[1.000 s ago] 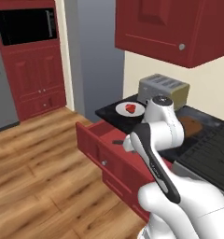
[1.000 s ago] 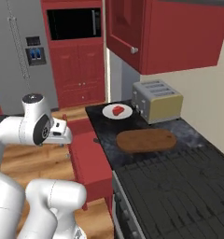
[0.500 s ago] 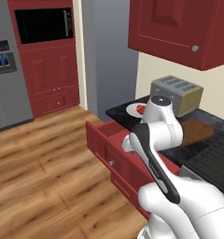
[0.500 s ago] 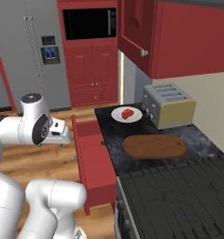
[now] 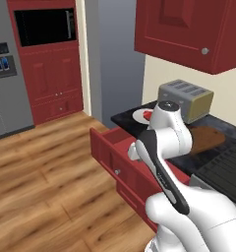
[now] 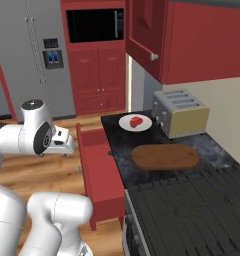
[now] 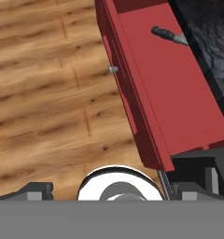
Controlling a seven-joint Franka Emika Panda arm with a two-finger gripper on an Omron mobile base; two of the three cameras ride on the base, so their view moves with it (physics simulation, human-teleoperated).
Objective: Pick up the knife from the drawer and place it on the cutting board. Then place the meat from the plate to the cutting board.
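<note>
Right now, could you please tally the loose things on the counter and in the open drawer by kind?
Plates: 1, the plate
Pieces of meat: 1, the meat on that plate
Cutting boards: 1, the cutting board
Toasters: 1, the toaster
Knives: 1, the knife in the drawer
Total: 5

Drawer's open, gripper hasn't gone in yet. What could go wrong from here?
1. The knife lies at the drawer's inner edge, blade partly under the counter lip, so a top-down reach might clip it.
2. The open gripper hangs over the floor outside the drawer front, so moving in low may bump the panel or knob.
</note>
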